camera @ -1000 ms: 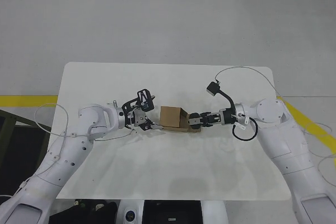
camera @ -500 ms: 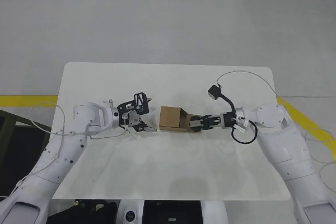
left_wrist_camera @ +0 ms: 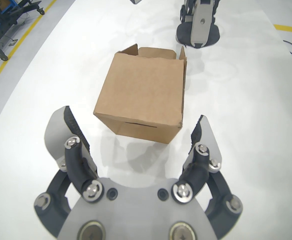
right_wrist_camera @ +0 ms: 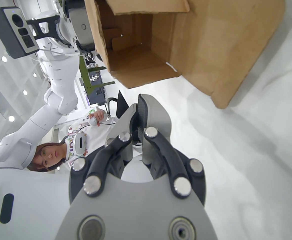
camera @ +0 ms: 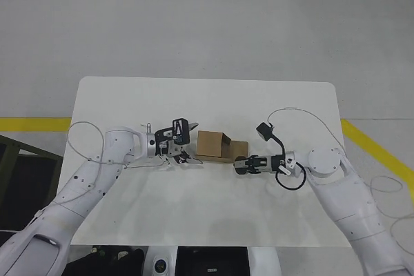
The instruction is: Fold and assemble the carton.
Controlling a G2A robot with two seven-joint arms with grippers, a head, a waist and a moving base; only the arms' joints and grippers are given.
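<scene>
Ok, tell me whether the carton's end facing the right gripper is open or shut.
Open: the carton shows its bare inside, and its lid flap lies spread on the table.

Setting: robotics test lab or industrial hall, not domestic. Evidence: a single white table (camera: 124, 96) with rounded corners on a smooth grey floor (camera: 207, 34). Yellow marking lines (camera: 27, 124) run on that floor past the tabletop's left and right edges. Blue wheeled equipment frames (left_wrist_camera: 1, 3) stand beyond the table. Round ceiling lamps (right_wrist_camera: 11, 118) overhead.
</scene>
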